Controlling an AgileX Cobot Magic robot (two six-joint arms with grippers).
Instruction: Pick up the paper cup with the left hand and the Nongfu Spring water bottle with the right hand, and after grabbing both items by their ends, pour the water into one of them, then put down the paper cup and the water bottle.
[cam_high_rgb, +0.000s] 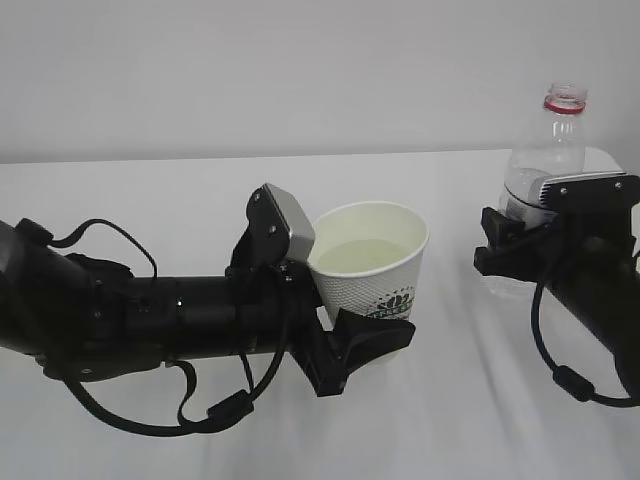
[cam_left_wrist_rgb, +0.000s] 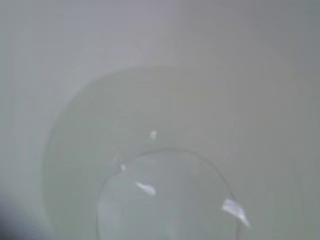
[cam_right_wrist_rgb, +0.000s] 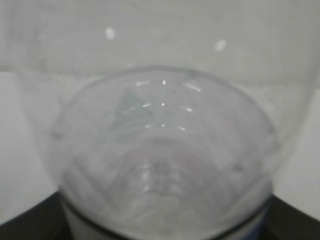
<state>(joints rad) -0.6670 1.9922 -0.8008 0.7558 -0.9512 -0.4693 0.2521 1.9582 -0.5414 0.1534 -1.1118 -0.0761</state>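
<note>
exterior view shows water (cam_high_rgb: 362, 256) poured, left hand (cam_high_rgb: 352, 345) gripping the paper cup (cam_high_rgb: 375, 262), right hand (cam_high_rgb: 520, 240) gripping the nongfu spring water bottle (cam_high_rgb: 548, 150); next, lower both onto the desk (cam_high_rgb: 450, 400).

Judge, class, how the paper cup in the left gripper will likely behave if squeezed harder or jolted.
The paper cup has thin paper walls, so it would probably buckle. It holds water and has no lid, so a jolt may spill it.

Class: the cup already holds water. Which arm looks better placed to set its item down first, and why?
Probably the right: its pincer holds the water bottle upright near the table. The left holds the filled paper cup raised.
</note>
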